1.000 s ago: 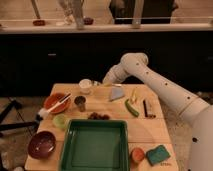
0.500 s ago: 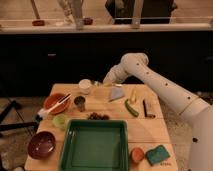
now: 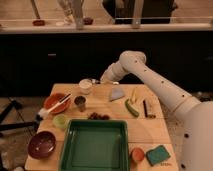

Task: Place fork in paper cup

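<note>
gripper pinched on the thin silvery metal fork beside the small white paper cup at the wooden table's far edge — an off-centre drop probably tips that light cup

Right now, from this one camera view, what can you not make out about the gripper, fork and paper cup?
1. Fork: camera view, too small and blurred to separate from the gripper, which hovers beside the rim of the paper cup.
2. Cup's inside: blurred, contents unreadable.
3. Dark lumps above the green tray: blurred, unidentifiable.
4. Robot's body: cut off by the right and bottom edges.
</note>
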You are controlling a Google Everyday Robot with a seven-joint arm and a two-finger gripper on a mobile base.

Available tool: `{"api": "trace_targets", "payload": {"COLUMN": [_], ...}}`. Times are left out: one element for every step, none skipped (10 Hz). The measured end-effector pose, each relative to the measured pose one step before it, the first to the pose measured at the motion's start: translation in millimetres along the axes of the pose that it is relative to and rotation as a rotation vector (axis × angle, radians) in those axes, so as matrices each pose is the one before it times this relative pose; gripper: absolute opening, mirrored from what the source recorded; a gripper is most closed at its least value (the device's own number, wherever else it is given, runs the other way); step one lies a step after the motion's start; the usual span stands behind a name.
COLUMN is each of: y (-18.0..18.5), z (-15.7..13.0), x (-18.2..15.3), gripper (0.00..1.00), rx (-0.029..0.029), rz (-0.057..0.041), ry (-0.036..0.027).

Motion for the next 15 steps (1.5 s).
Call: {"api": "trace_targets", "payload": {"y": [-3.39,-3.41,-2.29,-1.56,-2.46,-1.98,-2.29,-2.2,-3.05,-2.4,-1.35,-1.96,-0.9,-1.06,-1.02], "z": [3.34,3.92,4.59,4.8,7.96,5.49,4.04,4.31,7.29,6.42,5.09,5.56,5.65,4.84,7.17], "x": [-3.78,-3.99,-5.86,-5.9,-10.31,-5.04,-2.9,-2.78,-3.93,-2.89,-1.07,0.03,2.66,1.52,1.04], "gripper": [0.0,0.0,0.0,0.0,0.0,0.0,0.0,0.0,0.0,0.0,0.0,0.0,0.0,0.0,0.0], "rx": [-0.00494,-0.00981,-0.01259,-0.01304,-0.02098,-0.01589,-0.01062,-0.00836,-0.01228,-0.01216,-0.00929,-0.01219,-0.01289,-0.01161,-0.01559], "rz": [-0.00812,-0.01022,-0.01216,-0.01004,-0.01853,-0.01337,-0.00944,-0.00771,-0.00975,-0.00698,-0.00328,-0.00124,0.00215,0.00131,0.00092], "ry": [-0.01054,-0.01276,-0.00917,-0.00667,-0.00648,-0.00069,0.00204,0.00215,0.00217,0.00203,0.00149,0.002,0.00306,0.00228,0.00191]}}
